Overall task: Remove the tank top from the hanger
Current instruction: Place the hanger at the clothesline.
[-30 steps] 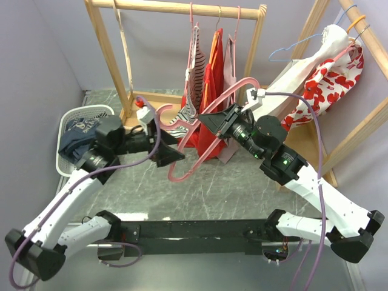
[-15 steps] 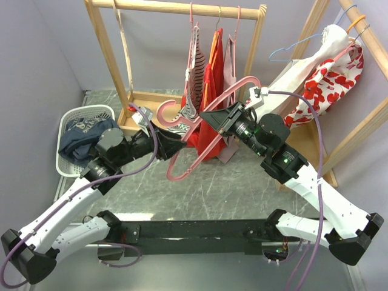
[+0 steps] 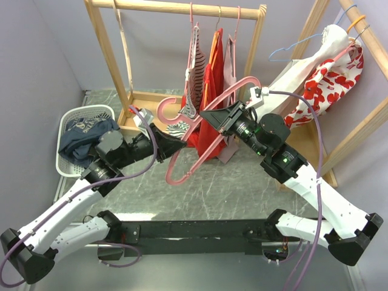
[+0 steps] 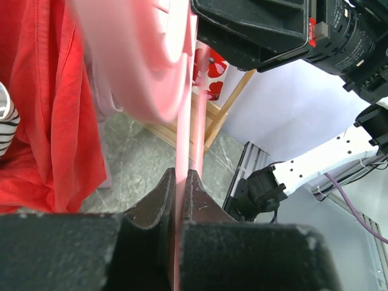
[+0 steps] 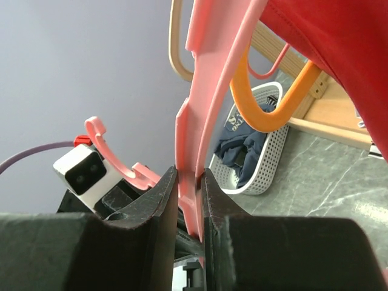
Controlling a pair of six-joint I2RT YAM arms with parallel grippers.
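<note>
So both arms are on the same thing here. The pink hanger point(image 5: 197, 109) is up in the air, tilted, not on any rail. The left arm point(image 3: 66, 203) has its jaws pinched together on a thin pink bar on the lower part of it. The right arm point(image 3: 315, 188) has its jaws clamped on the flat pink strip higher up.

My read on why: with one grip a hanger can swing and twist, but two grips at separate spots pin it, so cloth can be dragged off without the whole thing spinning. I'd guess one arm will have to let go to do the pulling, since neither has any cloth right now.

Where the tank top is, that's the fuzzy bit. A red top point(image 4: 54, 109) hangs right against the hanger, on its far side. In the right wrist view, red cloth sits just beside the hanger's upper arm. I honestly can't tell if its straps are over this hanger or over another one on the wooden rack point(image 3: 182, 8) just behind it, where a few other tops hang bunched up.

Left of the hanger, well apart, a white basket point(image 3: 91, 110) has dark blue cloth point(image 3: 79, 136) in it, so that's presumably the drop spot. Biggest risk I see is snagging the neighbours behind the hanger.
</note>
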